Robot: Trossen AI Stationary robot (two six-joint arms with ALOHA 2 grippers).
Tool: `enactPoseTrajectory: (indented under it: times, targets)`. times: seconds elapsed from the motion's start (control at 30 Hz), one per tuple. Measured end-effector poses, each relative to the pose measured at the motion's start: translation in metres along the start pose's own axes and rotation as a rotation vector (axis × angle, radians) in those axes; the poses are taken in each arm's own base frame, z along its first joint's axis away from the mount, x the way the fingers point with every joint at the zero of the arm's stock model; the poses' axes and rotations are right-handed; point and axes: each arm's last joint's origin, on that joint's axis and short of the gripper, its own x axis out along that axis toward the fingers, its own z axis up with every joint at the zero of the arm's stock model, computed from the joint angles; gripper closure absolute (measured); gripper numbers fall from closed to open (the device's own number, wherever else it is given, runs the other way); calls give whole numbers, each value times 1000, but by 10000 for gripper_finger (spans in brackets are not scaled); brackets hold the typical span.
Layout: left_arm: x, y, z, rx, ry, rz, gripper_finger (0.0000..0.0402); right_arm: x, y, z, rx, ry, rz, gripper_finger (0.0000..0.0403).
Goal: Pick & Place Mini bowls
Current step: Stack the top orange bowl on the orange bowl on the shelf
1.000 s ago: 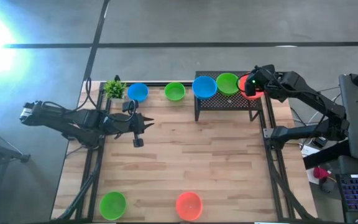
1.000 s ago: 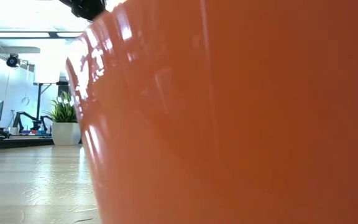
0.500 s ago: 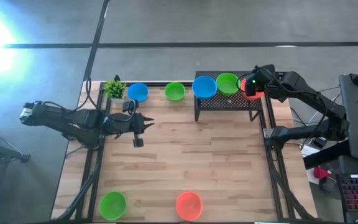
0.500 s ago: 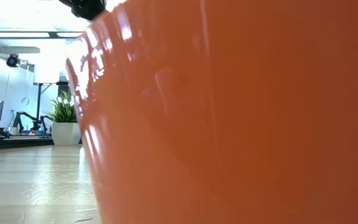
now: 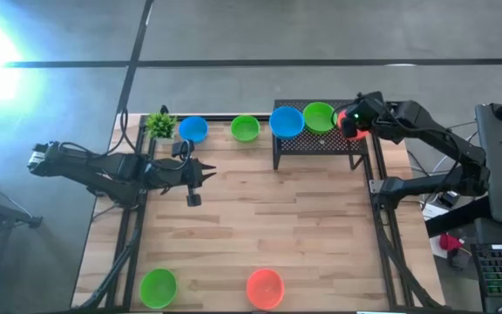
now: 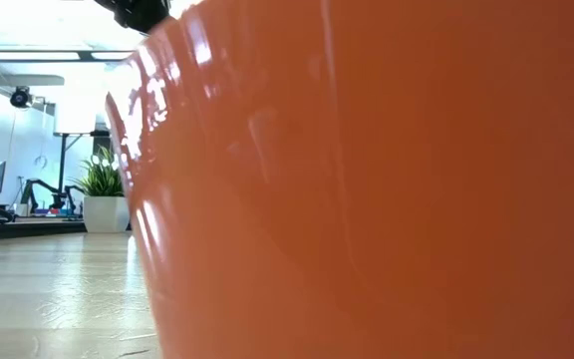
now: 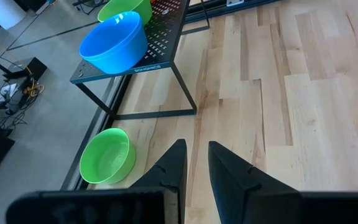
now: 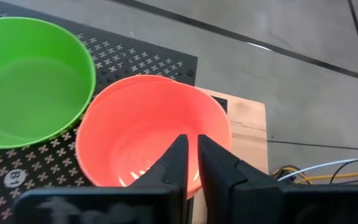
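Near edge bowls: you see a green mini bowl (image 5: pixel 158 286) near the near-left corner of the worktop (image 5: pixel 260 227) and an orange-red mini bowl (image 5: pixel 265 287) at the middle of the near edge, both mouth-up; the orange-red one fills the low view (image 6: pixel 387 189).

Left gripper: your left gripper (image 5: pixel 193 183) hovers over the left side of the worktop, well apart from every bowl; its wrist view shows the fingers (image 7: pixel 174 163) nearly together with only a thin gap and nothing between them.

Far edge bowls: a blue mini bowl (image 5: pixel 193 129) and a second green mini bowl (image 5: pixel 245 128) sit on the wood along the far edge, just beside the small plant (image 5: pixel 159 123).

Rack: the black perforated rack (image 5: pixel 321 141) at the far-right corner carries a large blue bowl (image 5: pixel 286 121), a green rack bowl (image 5: pixel 319 116) and a red rack bowl (image 8: pixel 151 134).

Right gripper: your right gripper (image 5: pixel 351 123) sits over the red rack bowl; its fingers (image 8: pixel 174 163) are close together above the bowl's near rim, and you cannot tell whether they pinch it.

Change: across the last second the right gripper creeps slightly toward the bowl's middle; the bowls do not shift and the left arm does not move.

Meaning: judged from that, the red bowl's placing on the rack is finishing or its grasp is beginning; four bowls remain on the wood.

Orientation: the red rack bowl stands mouth-up, axis vertical; being round, it has no long axis.
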Motion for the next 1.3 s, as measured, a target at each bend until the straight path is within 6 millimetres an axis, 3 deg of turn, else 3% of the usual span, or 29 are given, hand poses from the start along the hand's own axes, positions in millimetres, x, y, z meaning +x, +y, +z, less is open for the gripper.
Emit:
enactPoseTrajectory:
  times: [0.13,0.7,1.3]
  targets:
    - [0,0,0,0,0,0,342,-3,3,-2,-3,-11,13,392]
    - [0,0,0,1,0,0,342,6,17,-28,-8,-42,-27,394]
    - [0,0,0,1,0,0,342,9,16,-31,-14,-64,-54,394]
